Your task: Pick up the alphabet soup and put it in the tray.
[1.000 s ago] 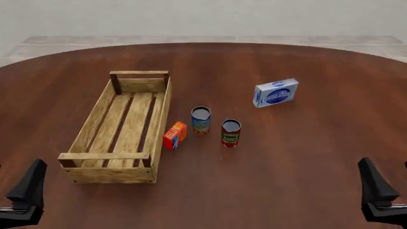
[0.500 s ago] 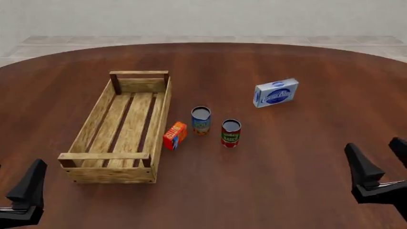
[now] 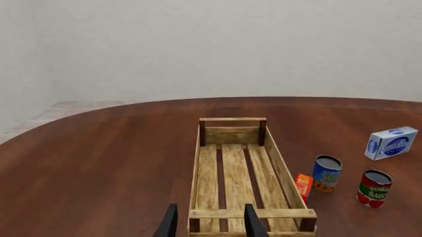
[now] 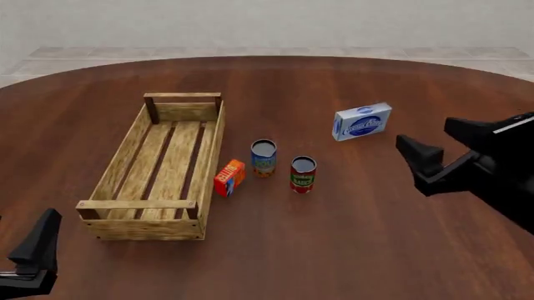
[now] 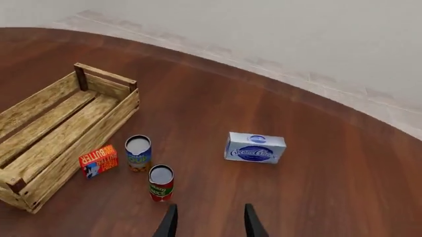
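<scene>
The alphabet soup (image 4: 264, 157), a blue-labelled can with a grey top, stands upright on the table just right of the tray (image 4: 142, 204), a long light-wood slatted crate with nothing in it. It also shows in the left wrist view (image 3: 326, 174) and the right wrist view (image 5: 138, 153). My right gripper (image 4: 426, 133) is open and empty, raised above the table well to the right of the cans, its fingers pointing toward them (image 5: 209, 217). My left gripper (image 4: 24, 219) is open and empty at the near left, in front of the tray's near end (image 3: 209, 217).
A red and green can (image 4: 303, 174) stands right of the soup and a little nearer. An orange butter box (image 4: 229, 177) stands between the soup and the tray wall. A blue and white cream cheese box (image 4: 362, 121) lies farther back on the right.
My right gripper has risen from the near right edge and moved forward and left toward the cans. The left gripper and all objects have not moved.
</scene>
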Motion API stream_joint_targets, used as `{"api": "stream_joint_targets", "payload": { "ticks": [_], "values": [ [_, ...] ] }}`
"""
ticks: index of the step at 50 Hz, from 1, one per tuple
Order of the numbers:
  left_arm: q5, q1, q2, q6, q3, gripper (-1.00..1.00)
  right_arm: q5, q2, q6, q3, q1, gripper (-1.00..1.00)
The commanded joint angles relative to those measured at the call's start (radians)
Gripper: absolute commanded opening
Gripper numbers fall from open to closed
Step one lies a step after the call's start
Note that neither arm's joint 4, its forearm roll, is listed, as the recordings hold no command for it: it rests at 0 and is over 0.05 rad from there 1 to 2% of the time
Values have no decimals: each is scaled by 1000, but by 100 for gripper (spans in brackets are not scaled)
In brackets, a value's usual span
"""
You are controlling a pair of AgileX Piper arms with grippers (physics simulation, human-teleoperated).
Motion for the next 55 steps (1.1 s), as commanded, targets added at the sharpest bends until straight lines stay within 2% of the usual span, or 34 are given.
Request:
{"api": "stream_joint_targets", "payload": {
  "ticks": [1,3,4,5,7,8,12,13,14,16,18,19,20,21,25,26,28,34,41,46,48,55],
  "values": [
    [0,0,0,0,0,100,133,212,-23,-252,94,100],
    [0,0,0,0,0,100,156,239,-17,-279,92,100],
    [0,0,0,0,0,100,168,249,-5,-307,116,100],
    [0,0,0,0,0,100,176,267,-24,-323,112,100],
    [0,0,0,0,0,100,208,314,-3,-366,132,100],
    [0,0,0,0,0,100,217,332,-21,-387,137,100],
    [0,0,0,0,0,100,274,415,-21,-469,194,100],
    [0,0,0,0,0,100,274,415,-21,-469,194,100],
    [0,0,0,0,0,100,281,433,-52,-490,177,100],
    [0,0,0,0,0,100,297,461,-70,-511,195,100],
    [0,0,0,0,0,100,326,494,-67,-560,190,100],
    [0,0,0,0,0,100,360,536,-68,-588,159,100],
    [0,0,0,0,0,100,373,545,-21,-606,206,100],
    [0,0,0,0,0,100,375,551,-43,-626,203,100],
    [0,0,0,0,0,100,422,621,-43,-694,175,100],
    [0,0,0,0,0,100,419,619,-31,-707,193,100],
    [0,0,0,0,0,100,440,658,-51,-751,179,100],
    [0,0,0,0,0,100,505,743,-45,-879,178,100],
    [0,0,0,0,0,100,535,833,-52,-969,173,100],
    [0,0,0,0,0,100,560,894,-35,-1034,176,100],
    [0,0,0,0,0,100,572,928,-12,-1068,187,100],
    [0,0,0,0,0,100,570,989,-12,-1100,199,100]
  ]
}}
